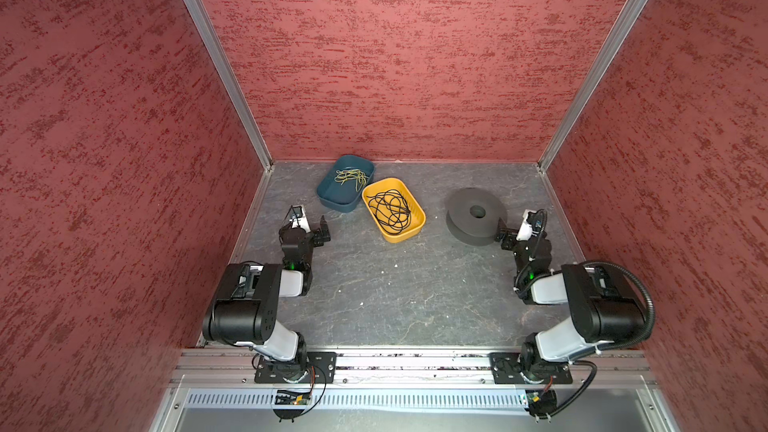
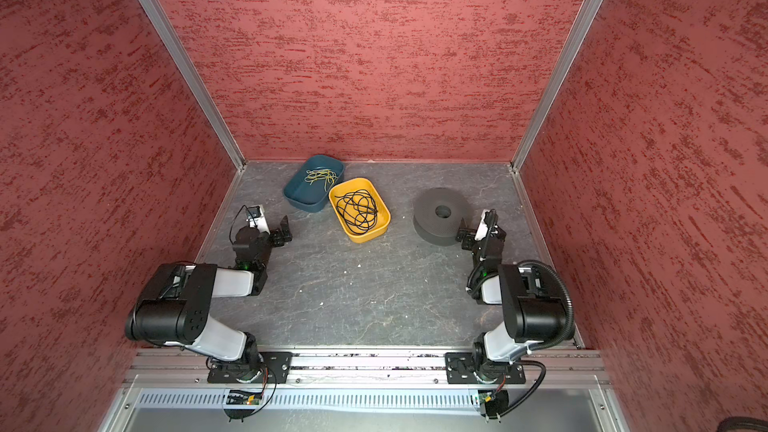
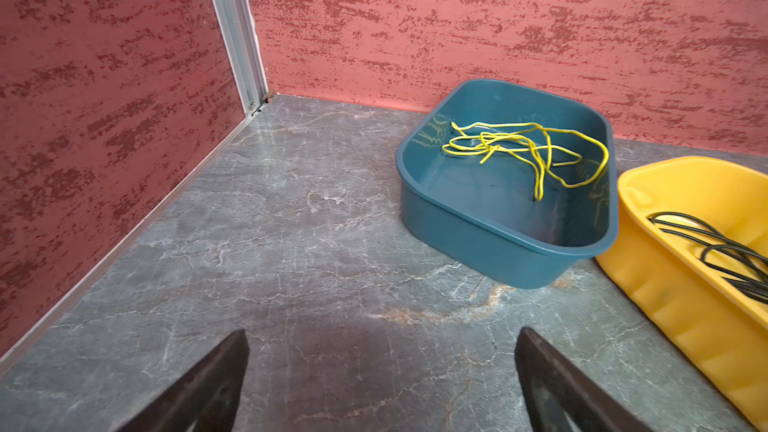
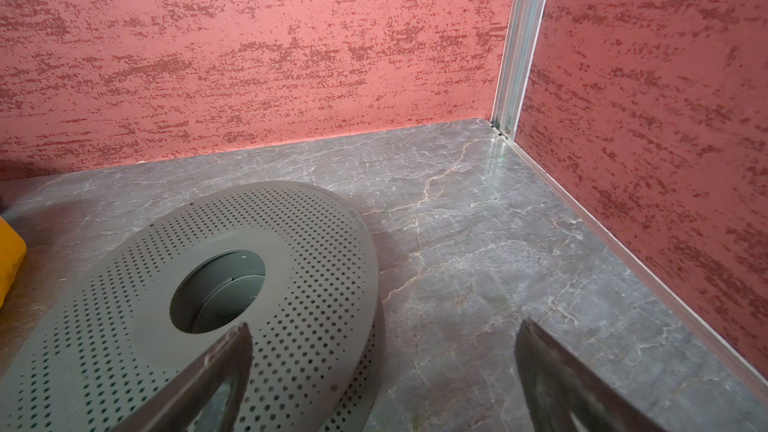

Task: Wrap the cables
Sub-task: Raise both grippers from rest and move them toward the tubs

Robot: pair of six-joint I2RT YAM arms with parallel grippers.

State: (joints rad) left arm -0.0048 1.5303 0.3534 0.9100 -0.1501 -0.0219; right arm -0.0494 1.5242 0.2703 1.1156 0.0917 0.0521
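Observation:
The cables (image 1: pixel 390 209) (image 2: pixel 356 209) lie as one loose black tangle inside a yellow tray (image 1: pixel 405 236); in the left wrist view only a few strands of the cables (image 3: pixel 723 255) show. A grey perforated spool (image 1: pixel 459 205) (image 2: pixel 428 209) (image 4: pixel 311 251) lies flat on the table to the right of the tray. My left gripper (image 1: pixel 325 229) (image 3: pixel 382 332) hovers open over bare table, left of the trays. My right gripper (image 1: pixel 500 230) (image 4: pixel 385 324) is open beside the spool's right edge, one finger above its flange, holding nothing.
A blue tray (image 1: pixel 332 197) (image 3: pixel 478 218) with yellow-green strands (image 1: pixel 352 176) (image 3: pixel 519 143) sits behind the yellow tray, against the back wall. Red walls close in the grey marbled table (image 1: pixel 395 284) on three sides. The arm bases stand on a rail along the front edge.

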